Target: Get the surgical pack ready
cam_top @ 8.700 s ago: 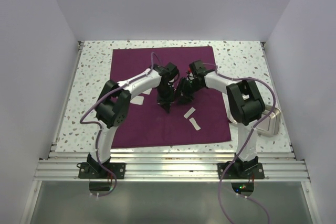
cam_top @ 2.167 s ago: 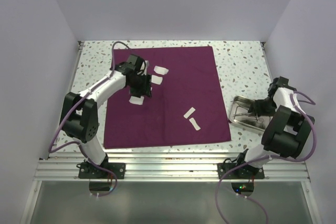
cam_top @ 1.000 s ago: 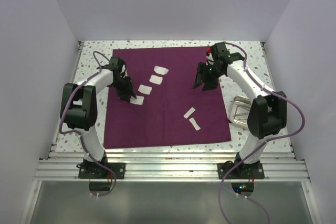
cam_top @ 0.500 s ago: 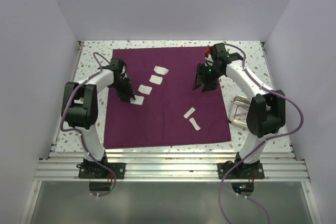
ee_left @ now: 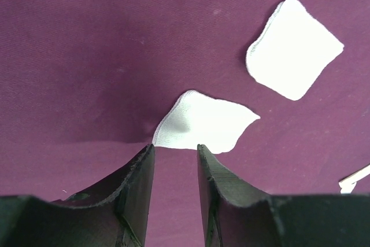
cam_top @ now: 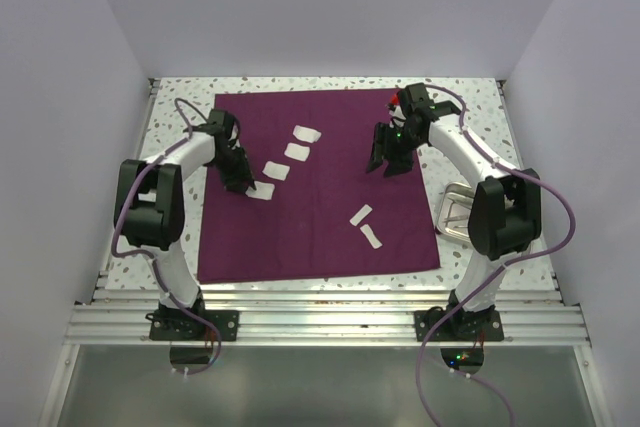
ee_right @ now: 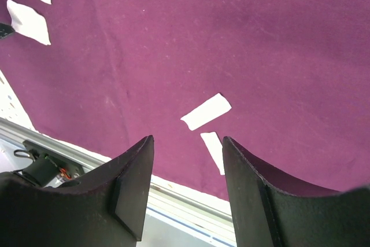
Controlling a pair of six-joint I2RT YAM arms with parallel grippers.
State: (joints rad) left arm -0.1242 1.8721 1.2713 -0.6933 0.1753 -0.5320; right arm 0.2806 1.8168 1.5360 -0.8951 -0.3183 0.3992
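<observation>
Top external view: the plum cloth [cam_top: 320, 247] lies flat on the tabletop [cam_top: 175, 117], I'd guess so the whole pack gets laid out on it. The steel tray [cam_top: 452, 215] sits just off its right edge. My right gripper [cam_top: 384, 165] hangs over the cloth's far right, jaws apart, empty. My left gripper [ee_left: 176, 147] is down at the leftmost gauze pad [ee_left: 205, 124]. Only the left wrist view shows its narrow empty gap and the pad's rumpled edge right at my fingertips.
</observation>
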